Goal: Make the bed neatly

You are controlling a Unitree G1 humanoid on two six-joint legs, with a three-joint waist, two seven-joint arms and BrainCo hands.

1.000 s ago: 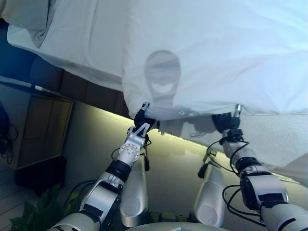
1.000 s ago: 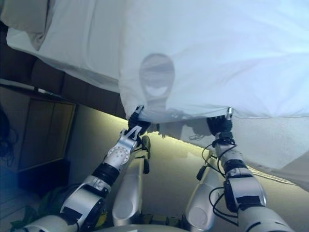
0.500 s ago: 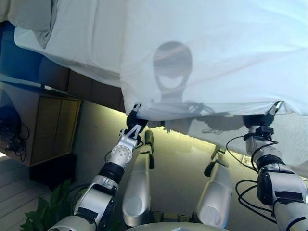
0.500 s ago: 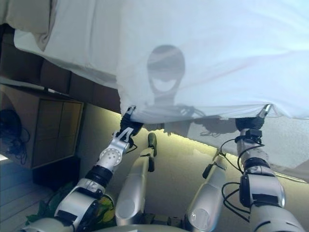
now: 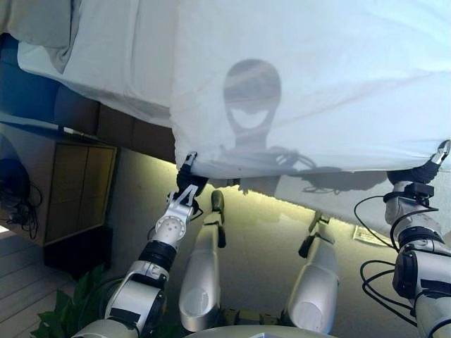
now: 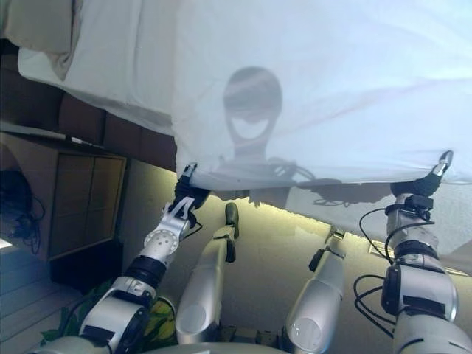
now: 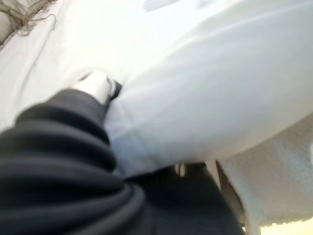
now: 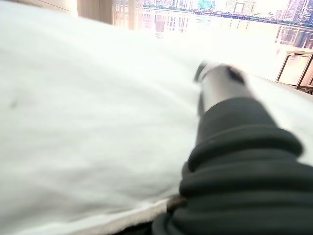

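both hands, left hand [image 5: 189,177] at 7 o'clock, right hand [image 5: 423,171] at 4, are at the white duvet [image 5: 310,84] hem, the left clenched, the right still closing; an uneven pull risks skewing it.

A wooden cabinet [image 5: 74,190] stood by the pale floor [image 5: 261,232]; a green plant [image 5: 67,310] sat near; a window [image 8: 195,12] showed city buildings.

No readable text, labels or numbers anywhere. White duvet [image 5: 317,77] is plain, no print. Small flat white item [image 5: 368,235] on the floor below the duvet's edge could carry print; too small to tell.
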